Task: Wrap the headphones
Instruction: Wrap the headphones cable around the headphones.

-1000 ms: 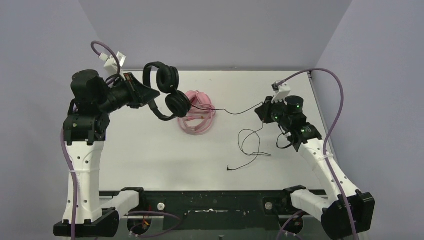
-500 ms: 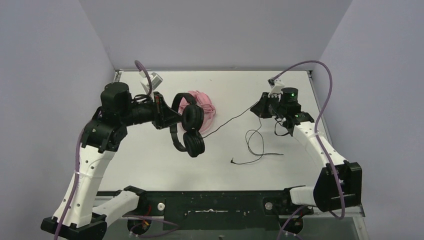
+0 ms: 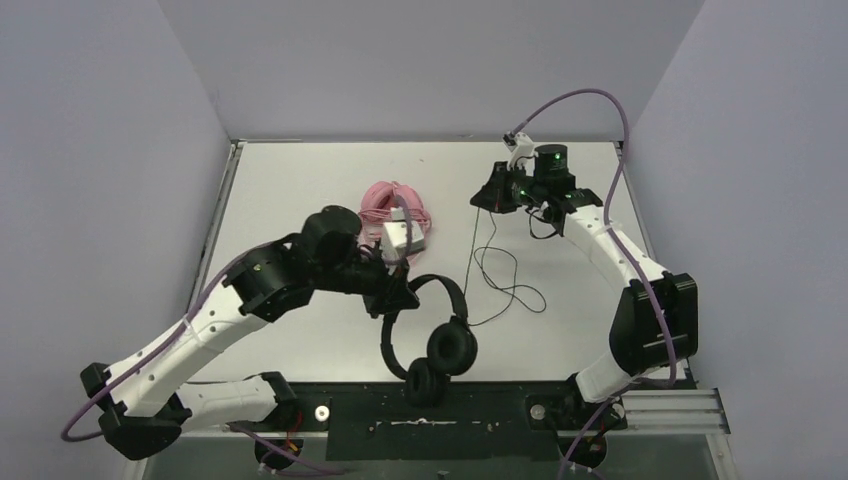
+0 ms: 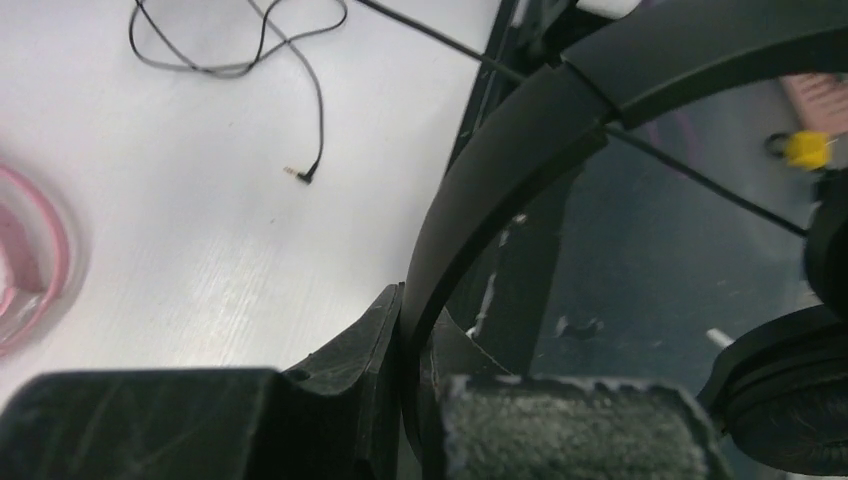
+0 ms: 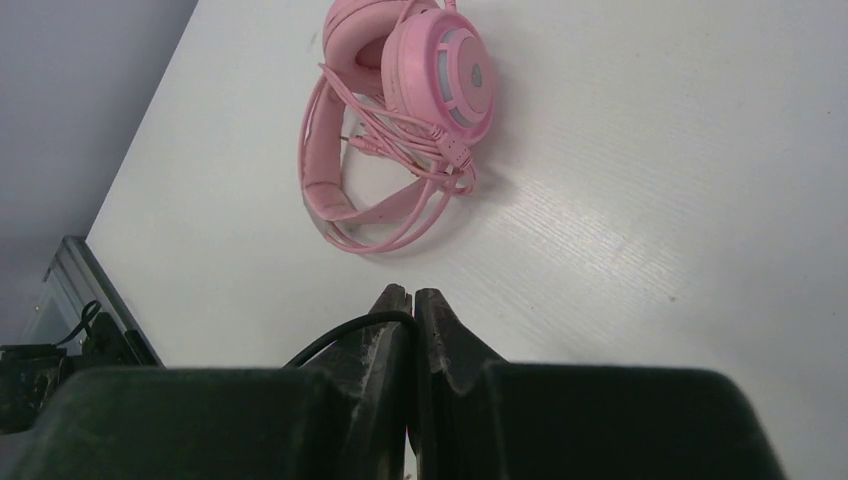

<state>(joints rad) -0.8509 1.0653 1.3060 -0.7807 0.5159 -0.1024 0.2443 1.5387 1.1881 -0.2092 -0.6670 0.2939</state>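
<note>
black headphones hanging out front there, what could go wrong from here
Drop: the black headphones hang by their headband from the left jaws, earcups past the table's near edge; a slip could send them off it. Tangle: the right jaws pinch the thin black cable, whose slack lies in crossed loops on the table, so pulling may knot it.

Black headphones point(image 3: 452, 350) aloft, cups hanging low, thin cable point(image 3: 505, 285) trailing; pink padded pair point(image 5: 440, 75) lying flat, pink cable point(image 5: 415, 140) bunched atop.
</note>
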